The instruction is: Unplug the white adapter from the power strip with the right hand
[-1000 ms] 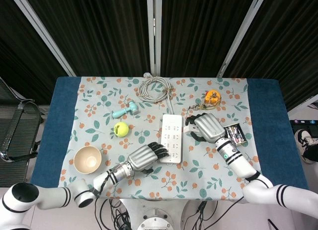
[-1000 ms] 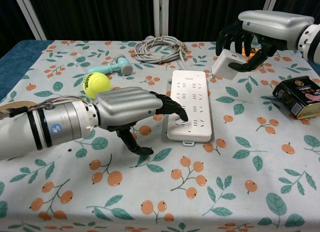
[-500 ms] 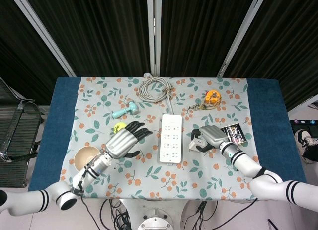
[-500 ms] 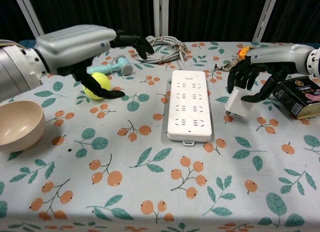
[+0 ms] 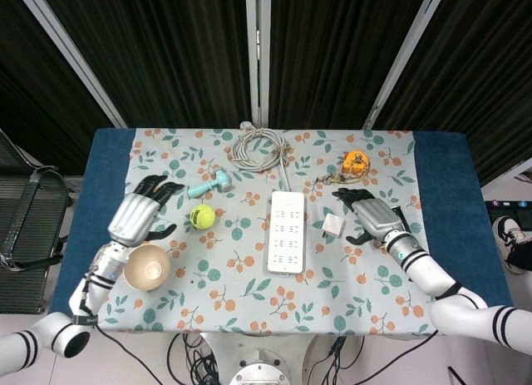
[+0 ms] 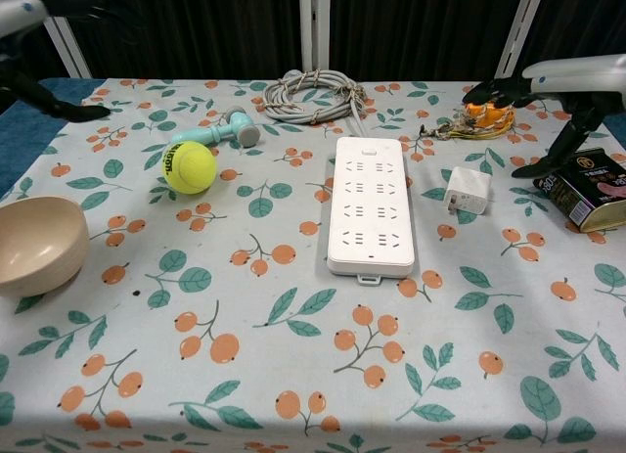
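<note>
The white adapter (image 5: 332,226) (image 6: 468,191) lies on the flowered cloth, just right of the white power strip (image 5: 286,242) (image 6: 370,203), unplugged and apart from it. My right hand (image 5: 373,217) (image 6: 570,85) hovers to the adapter's right, fingers spread, holding nothing. My left hand (image 5: 141,215) (image 6: 39,22) is raised at the table's left side above the bowl, fingers apart and empty. The strip's grey cable (image 5: 259,148) (image 6: 311,90) is coiled at the back.
A tennis ball (image 5: 202,215) (image 6: 189,167), a teal toy (image 5: 209,185) (image 6: 216,131) and a beige bowl (image 5: 147,267) (image 6: 34,244) sit left. An orange toy (image 5: 355,163) (image 6: 484,113) and a dark tin (image 6: 589,188) lie right.
My right hand set the adapter down beside the strip, let go and drew back to the right. My left hand swung further left and up, away from the ball.
</note>
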